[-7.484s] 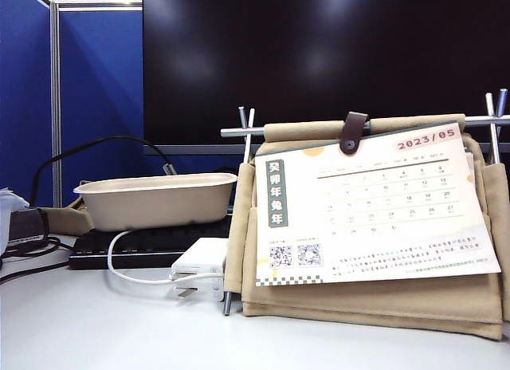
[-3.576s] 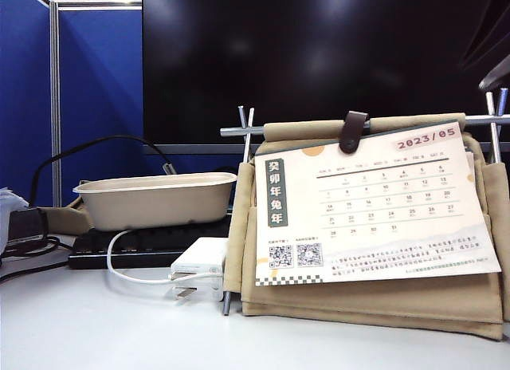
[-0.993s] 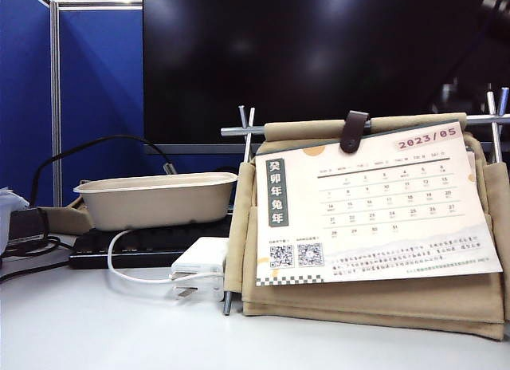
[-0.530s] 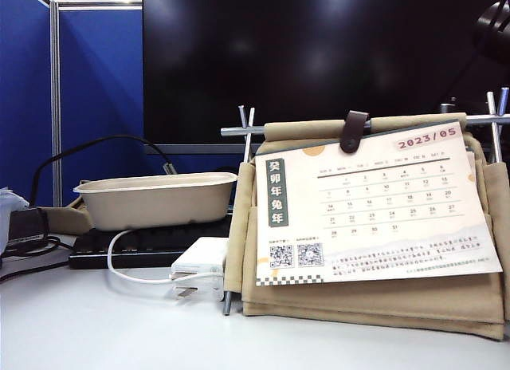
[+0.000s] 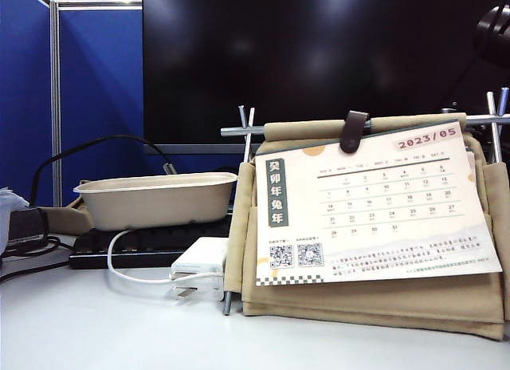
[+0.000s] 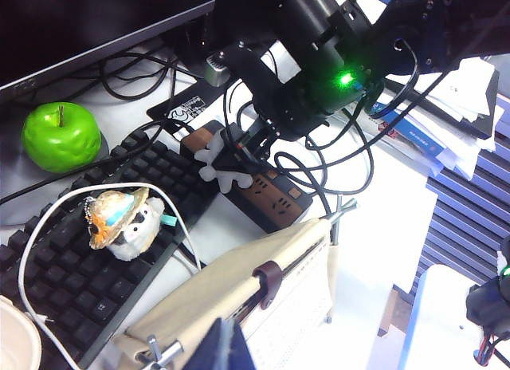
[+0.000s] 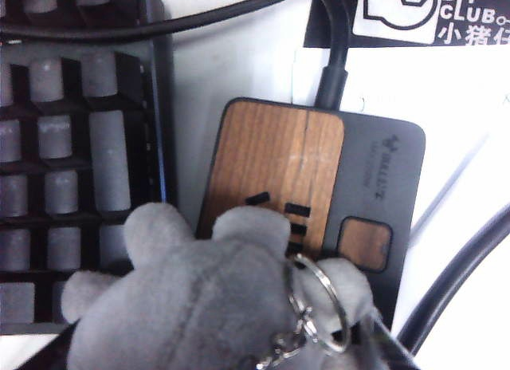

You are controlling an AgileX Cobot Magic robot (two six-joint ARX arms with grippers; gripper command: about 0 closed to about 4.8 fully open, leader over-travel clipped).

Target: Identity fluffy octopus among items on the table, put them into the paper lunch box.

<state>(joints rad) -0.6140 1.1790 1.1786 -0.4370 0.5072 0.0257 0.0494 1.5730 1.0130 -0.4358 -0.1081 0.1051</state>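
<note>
Right hand (image 6: 241, 149) low over fluffy octopus (image 6: 217, 168); paper lunch box (image 5: 155, 199) well apart from it.

Octopus: light grey, metal key ring (image 7: 317, 306) on it, sits on the wood-faced power strip (image 7: 296, 172) just beside the black keyboard (image 6: 72, 266). Right hand is right at the toy, dark fingers (image 6: 249, 139) close to its top; spread wide, not pinching, contact unclear. Left hand (image 6: 219, 350) is probably the dark sliver at the edge of the left wrist view, shut and empty. Lunch box rests on the keyboard's far end, next to a white power adapter (image 5: 199, 266) on the bench (image 5: 119, 330). Also on the keyboard: small plush with straw hat (image 6: 123, 218). Green apple (image 6: 62, 136) near the monitor base. Tan fabric organiser (image 5: 366, 298) with calendar (image 5: 370, 206) fills the front of the exterior view.
</note>
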